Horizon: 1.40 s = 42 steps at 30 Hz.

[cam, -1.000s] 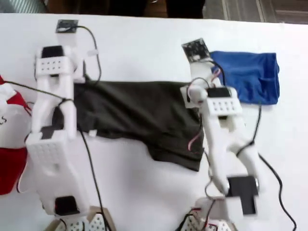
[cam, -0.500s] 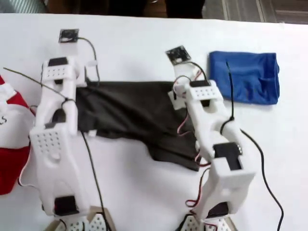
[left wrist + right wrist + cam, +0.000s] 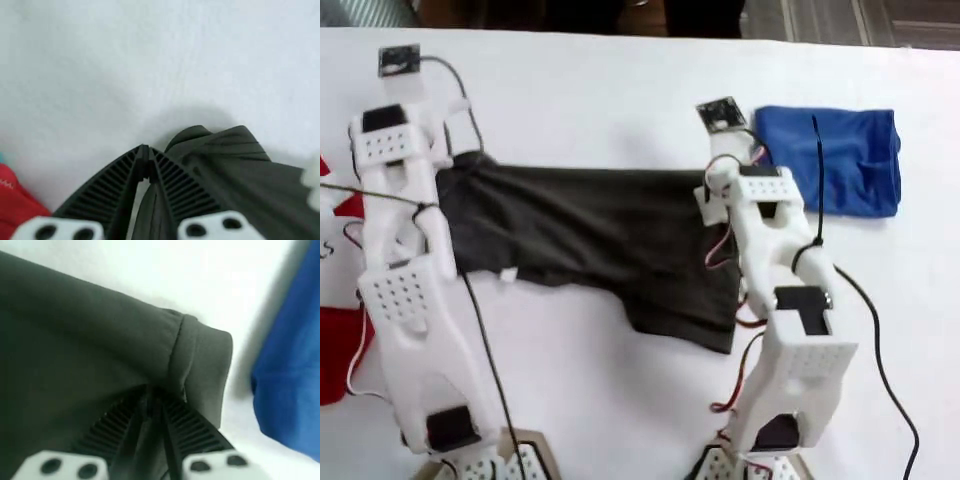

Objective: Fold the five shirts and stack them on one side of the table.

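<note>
A dark grey shirt [image 3: 590,235] lies spread across the middle of the white table. My left gripper [image 3: 145,165] is shut on the dark shirt [image 3: 230,165] at its far left corner, where the cloth bunches beside the black fingers. My right gripper [image 3: 152,402] is shut on the dark shirt [image 3: 75,340] at its far right corner, by a hemmed edge. A folded blue shirt [image 3: 840,160] lies at the far right of the table, close beside the right arm [image 3: 770,250]. A red and white shirt [image 3: 335,300] lies at the left edge.
The left arm [image 3: 400,260] stands between the dark shirt and the red one. The blue shirt [image 3: 295,370] sits a short gap from the held corner. Bare white table [image 3: 600,90] runs along the far side and in front of the dark shirt.
Both arms have spread apart, the left one going left and the right one back right. The dark shirt is now stretched wider between them.
</note>
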{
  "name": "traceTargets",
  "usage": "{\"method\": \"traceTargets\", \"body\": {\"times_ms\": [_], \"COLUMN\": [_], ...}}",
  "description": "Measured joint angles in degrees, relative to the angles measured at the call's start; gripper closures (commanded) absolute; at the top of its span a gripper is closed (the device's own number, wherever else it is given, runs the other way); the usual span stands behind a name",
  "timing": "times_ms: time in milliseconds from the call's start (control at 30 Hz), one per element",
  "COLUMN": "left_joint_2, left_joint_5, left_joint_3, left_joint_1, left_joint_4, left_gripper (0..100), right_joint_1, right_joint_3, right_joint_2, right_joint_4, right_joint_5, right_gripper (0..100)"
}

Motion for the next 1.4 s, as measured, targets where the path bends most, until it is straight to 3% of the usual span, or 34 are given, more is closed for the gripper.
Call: {"method": "traceTargets", "body": {"times_ms": [233,500,667,1000,1133,1400], "left_joint_2": [0.00,7.21,13.19,15.12,15.12,15.12], "left_joint_5": [0.09,0.00,-0.09,-0.44,-3.34,-4.22], "left_joint_3": [-10.20,-10.20,-10.20,-10.20,-10.20,-11.08], "left_joint_1": [0.62,8.70,10.11,3.16,0.00,-0.35], "left_joint_4": [3.52,-5.71,-12.13,-12.84,-12.66,-6.95], "left_gripper": [97,97,97,97,97,97], "right_joint_1": [2.99,-2.46,-6.59,-2.29,1.05,2.11], "right_joint_3": [0.00,0.00,0.00,-1.49,-2.37,-3.25], "right_joint_2": [-4.92,-8.53,-6.24,1.93,1.93,1.93], "right_joint_4": [0.00,1.58,0.97,-2.02,-2.02,-0.53], "right_joint_5": [0.00,-0.09,-0.09,0.00,5.36,7.74], "right_gripper": [98.0,98.0,98.0,98.0,98.0,98.0]}}
